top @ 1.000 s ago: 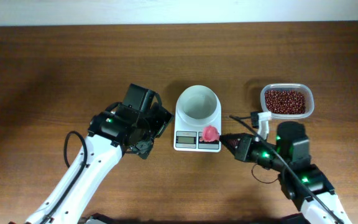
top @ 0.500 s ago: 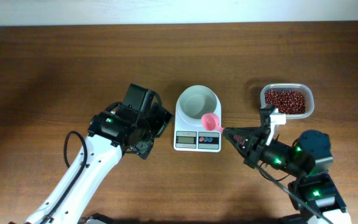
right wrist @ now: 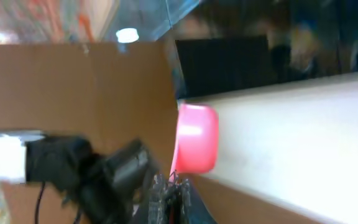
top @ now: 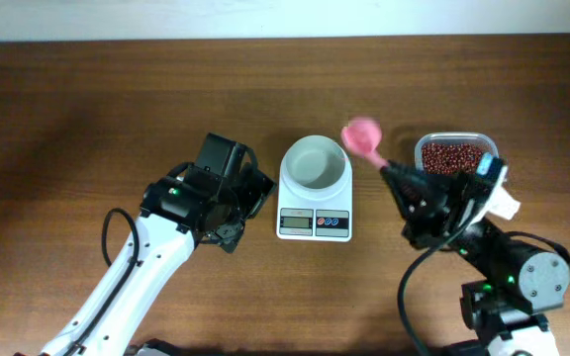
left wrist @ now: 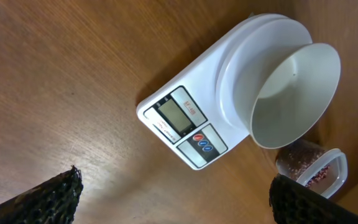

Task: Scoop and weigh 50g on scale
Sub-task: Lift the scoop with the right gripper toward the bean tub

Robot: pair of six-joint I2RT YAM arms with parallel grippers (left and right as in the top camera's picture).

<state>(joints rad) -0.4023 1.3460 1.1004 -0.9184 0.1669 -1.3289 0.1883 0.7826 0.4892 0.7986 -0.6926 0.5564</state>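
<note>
White on brown wood, looking down from overhead: finding the scale (top: pixel 315 203) sitting mid-table (top: pixel 87 89), carrying its round bowl (top: pixel 315 163) at the far end. Spotting the beans (top: pixel 453 158) lying heaped in a clear tub (top: pixel 453 136) to the right of the scale, apart from it. Seeing the right gripper (top: pixel 389 170) clamping tight on the handle of a pink spoon (top: pixel 362 135), holding the spoon head up between bowl and tub. Seeing the left gripper (top: pixel 253 193) standing just left of the scale.

Turning to the left wrist: looking out between two dark fingers (left wrist: pixel 48 196) spread wide, gripping nothing. Framing the scale (left wrist: pixel 185 127) whole, display and buttons facing the camera, bowl (left wrist: pixel 294 93) beyond. Catching the tub (left wrist: pixel 335 163) and beans (left wrist: pixel 303 163) past the bowl's rim.

Turning to the right wrist: getting a blurred picture. Making out the spoon (right wrist: pixel 196 138) pinched at its handle by closed fingers (right wrist: pixel 166 199), spoon head showing above them in frame.
</note>
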